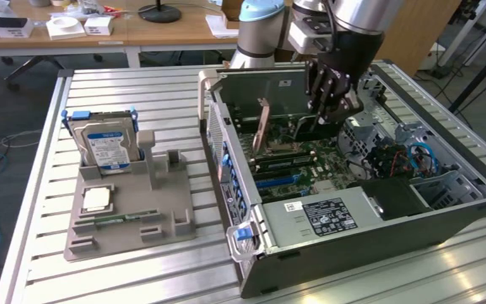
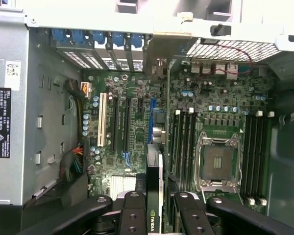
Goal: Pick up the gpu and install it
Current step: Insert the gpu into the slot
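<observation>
Tool [image 1: 331, 117]: black fingers closed narrowly on the gpu [image 2: 154, 186], a thin flat dark expansion card, one finger on each face, inside the open case.
gpu: held on edge over the green motherboard [image 2: 132, 98], in line with a blue slot [image 2: 153, 115]; whether its lower edge sits in the slot cannot be told.
Case [image 1: 353, 253]: dark grey computer tower lying on its side, panel off, on the slatted metal bench [image 1: 142, 278].
Holder [image 1: 129, 228]: grey plastic tray at the exterior view's left, well apart from the case; a silver hard drive with blue label [image 1: 108, 149] stands upright in it.
</observation>
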Motion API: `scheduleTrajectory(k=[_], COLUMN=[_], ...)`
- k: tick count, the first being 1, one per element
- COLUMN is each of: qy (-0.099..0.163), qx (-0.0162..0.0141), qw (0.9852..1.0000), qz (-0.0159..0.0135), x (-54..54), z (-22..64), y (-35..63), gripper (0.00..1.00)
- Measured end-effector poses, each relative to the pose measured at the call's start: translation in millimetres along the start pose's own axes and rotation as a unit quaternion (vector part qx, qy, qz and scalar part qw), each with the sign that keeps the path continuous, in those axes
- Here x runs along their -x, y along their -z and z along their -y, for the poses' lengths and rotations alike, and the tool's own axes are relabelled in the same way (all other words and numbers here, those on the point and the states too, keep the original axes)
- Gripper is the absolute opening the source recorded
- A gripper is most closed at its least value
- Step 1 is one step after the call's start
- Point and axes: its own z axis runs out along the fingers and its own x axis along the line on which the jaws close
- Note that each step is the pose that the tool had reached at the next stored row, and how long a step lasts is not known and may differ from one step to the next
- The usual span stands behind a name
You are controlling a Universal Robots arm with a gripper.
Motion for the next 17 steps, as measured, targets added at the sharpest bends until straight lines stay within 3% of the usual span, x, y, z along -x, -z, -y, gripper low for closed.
scheduleTrajectory(k=[10, 12, 15, 16, 17], qy=[0.000, 0.000, 0.000, 0.000, 0.000], qx=[-0.0006, -0.0039, -0.0130, -0.0151, -0.0152], qw=[1.0000, 1.0000, 0.9999, 0.9999, 0.9999], qz=[0.0000, -0.0001, -0.0005, -0.0005, -0.0006], x=[-1.1, -1.1, -1.1, -1.1, -1.1], z=[0.6, 0.6, 0.6, 0.5, 0.6], y=[-18.1, -20.4, -22.6, -23.6, -23.6], gripper=[0.27, 0.27, 0.27, 0.27, 0.27])
